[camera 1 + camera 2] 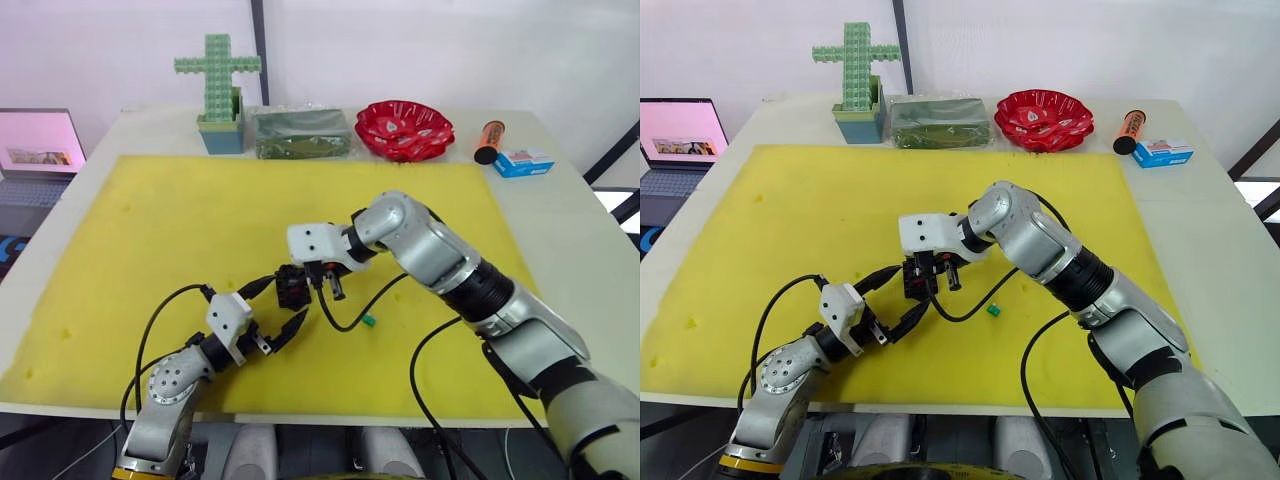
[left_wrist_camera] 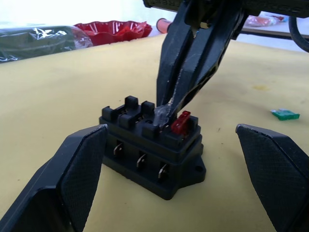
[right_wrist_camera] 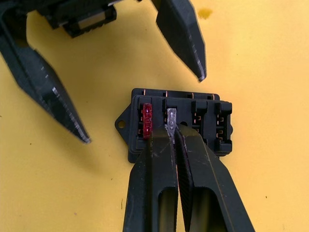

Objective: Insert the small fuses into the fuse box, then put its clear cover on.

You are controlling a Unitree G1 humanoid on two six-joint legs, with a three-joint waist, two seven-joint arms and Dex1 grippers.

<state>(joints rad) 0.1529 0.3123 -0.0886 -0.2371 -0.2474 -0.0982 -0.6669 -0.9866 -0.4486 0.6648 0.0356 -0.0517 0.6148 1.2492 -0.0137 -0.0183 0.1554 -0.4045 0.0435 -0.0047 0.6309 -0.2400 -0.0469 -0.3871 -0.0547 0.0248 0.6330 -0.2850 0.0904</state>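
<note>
**Second fuse going into the box**

Left eye view: the fuse box [image 1: 291, 287] sits on the yellow foam mat [image 1: 150, 230] covering the table [image 1: 570, 210], near the mat's front middle. The right claw [image 1: 331, 280] reaches down onto its top, while the left claw [image 1: 277, 330] waits just in front of the box with its fingers spread, holding nothing. A green fuse [image 1: 368, 321] lies loose on the mat near the box, on the robot's right.

Right eye view: the same layout. A red bowl [image 1: 1044, 118] and a blue-and-white carton [image 1: 1162, 152] stand well apart at the table's far edge. No clear cover can be made out.

Left wrist view: a red fuse [image 2: 180, 123] is already seated in an end slot. Beside it, the right claw's fingers [image 2: 175, 63] are clenched on a whitish-grey fuse [image 2: 161, 114] at the mouth of the neighbouring slot.

Right wrist view: looking straight down, the whitish-grey fuse stands in the second slot next to the red one; two slots are bare.

The step in hand appears to be pressing this fuse home. The next move likely calls for a straight downward push, then letting go without tilting the fuse, and fetching the green one.
</note>
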